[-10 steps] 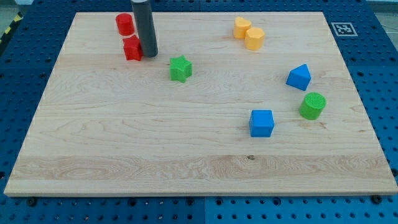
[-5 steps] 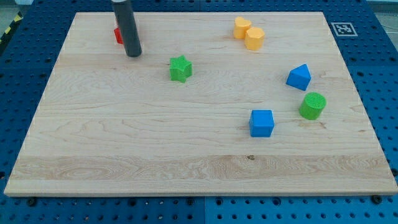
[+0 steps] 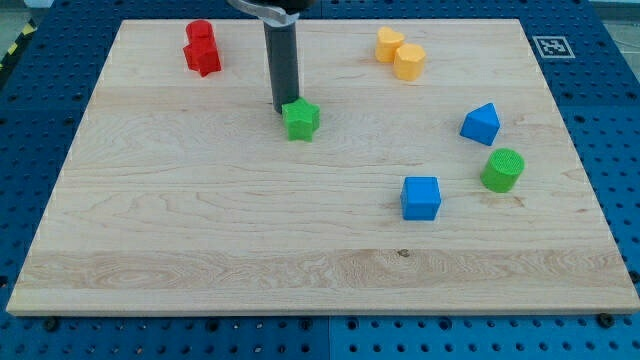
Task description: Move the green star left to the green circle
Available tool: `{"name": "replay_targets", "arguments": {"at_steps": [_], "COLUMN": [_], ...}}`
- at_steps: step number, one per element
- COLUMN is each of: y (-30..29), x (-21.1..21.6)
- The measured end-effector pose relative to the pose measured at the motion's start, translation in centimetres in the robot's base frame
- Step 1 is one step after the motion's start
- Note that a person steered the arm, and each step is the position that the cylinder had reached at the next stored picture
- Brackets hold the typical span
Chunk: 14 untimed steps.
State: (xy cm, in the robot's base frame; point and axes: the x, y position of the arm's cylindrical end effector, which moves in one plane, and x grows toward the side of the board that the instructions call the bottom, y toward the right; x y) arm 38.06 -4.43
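the rod's holder is cut off by the view's top, its upper part unseen.

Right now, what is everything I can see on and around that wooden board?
green star: one, green, upper middle of the board, left of centre.
green cylinder: one, green, right side, below the blue block.
blue cube: one, blue, right of centre, lower than the star.
blue angular block: one, blue, right side; exact shape unclear.
yellow blocks: two, yellow-orange, touching, near the view's top, right of centre.
red blocks: two, red, close together, near the top left.
wooden board: one, pale wood, on a blue perforated table.
marker tag: one, black and white, the view's top right.
my tip: one dark rod, its end against the star's upper left edge.
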Motion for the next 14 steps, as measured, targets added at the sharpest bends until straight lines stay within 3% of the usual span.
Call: {"name": "replay_targets", "arguments": {"at_steps": [3,4,9,10,14], "y": [0.0,4.0,4.3,8.7,17.2], "x": [6.9,6.0,-0.6,0.6,5.2]}}
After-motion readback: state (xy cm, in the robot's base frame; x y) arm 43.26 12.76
